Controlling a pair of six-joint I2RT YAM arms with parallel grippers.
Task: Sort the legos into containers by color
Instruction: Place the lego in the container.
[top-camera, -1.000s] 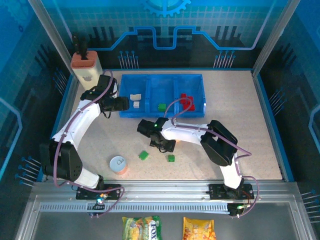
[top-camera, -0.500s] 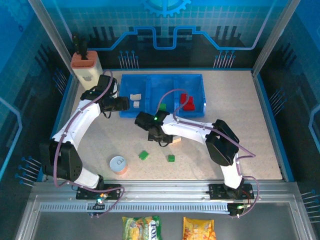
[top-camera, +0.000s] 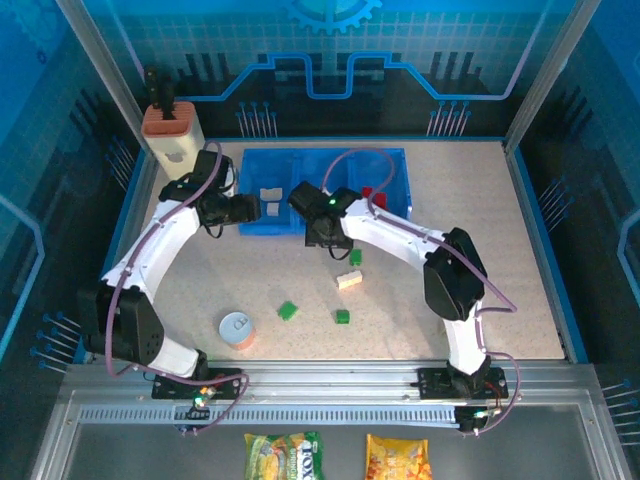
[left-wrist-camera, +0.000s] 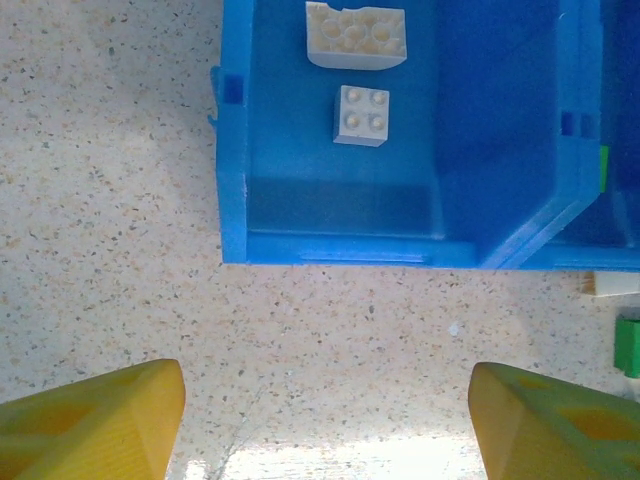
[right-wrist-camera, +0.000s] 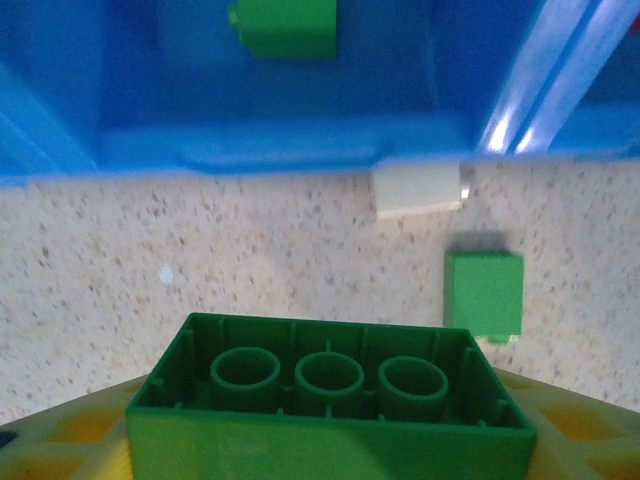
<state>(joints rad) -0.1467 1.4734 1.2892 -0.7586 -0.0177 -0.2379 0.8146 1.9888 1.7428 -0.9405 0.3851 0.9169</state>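
Right tool (top-camera: 322, 232): partly closed on the held green brick (right-wrist-camera: 330, 405), pinched by its short ends, hollow underside toward the wrist camera; poised at the near wall of the blue tray (top-camera: 275, 155), facing the middle compartment.
Left tool (left-wrist-camera: 325, 405): jaws well apart, nothing between them; hovers over the counter (left-wrist-camera: 120, 200) just before the left compartment.
Tray contents: two cream bricks (left-wrist-camera: 357, 35) left, a sorted green brick (right-wrist-camera: 285, 25) middle, red bricks (top-camera: 372, 195) right.
Loose on counter: two loose cream bricks (top-camera: 349, 280), three loose green bricks (top-camera: 287, 311).
Handling: probably light, stiff, slick plastic; apt to twist if pinched off-centre; best taken by flat opposite sides at mid-length, not by the studs.
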